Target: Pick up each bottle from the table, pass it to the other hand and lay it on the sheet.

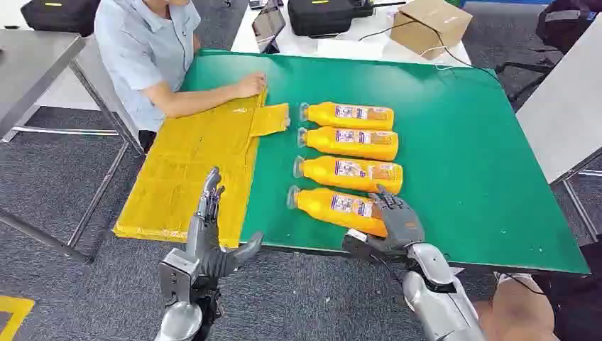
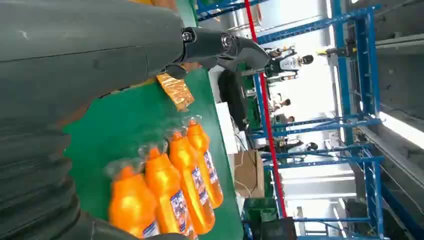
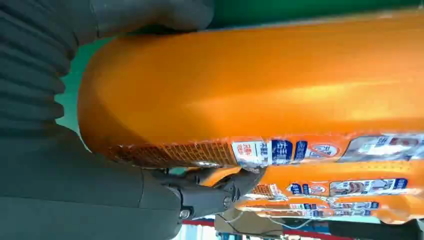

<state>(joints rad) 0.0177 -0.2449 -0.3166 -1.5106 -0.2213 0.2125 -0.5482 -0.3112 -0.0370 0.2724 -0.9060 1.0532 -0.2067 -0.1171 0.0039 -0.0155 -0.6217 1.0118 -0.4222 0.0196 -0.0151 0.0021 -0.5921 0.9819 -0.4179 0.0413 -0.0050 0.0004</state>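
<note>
**Right hand wrapped around nearest bottle; left hand empty above sheet**

In the head view, we see four orange bottles lying on their sides in a column at the centre of the green surface (image 1: 461, 142), caps pointing to the left of the frame. The nearest bottle (image 1: 334, 207) sits at the lower centre of the frame, close to the surface's near edge. The second bottle (image 1: 351, 172), third bottle (image 1: 351, 142) and farthest bottle (image 1: 349, 114) lie above it in the frame, side by side and close together.

The right hand (image 1: 397, 224) is at the base end of the nearest bottle, in the lower centre-right of the frame. Its fingers (image 1: 389, 202) curl over the bottle body; in the right wrist view the thumb and fingers enclose the bottle from both sides. The bottle still rests on the surface.

The left hand (image 1: 209, 227) stands in the lower left of the frame, over the near end of the yellow sheet (image 1: 181, 163). Its fingers are extended and apart, thumb spread to the side, holding nothing.

A person (image 1: 145, 42) sits in the upper left of the frame, one hand resting on the sheet's far end.
</note>
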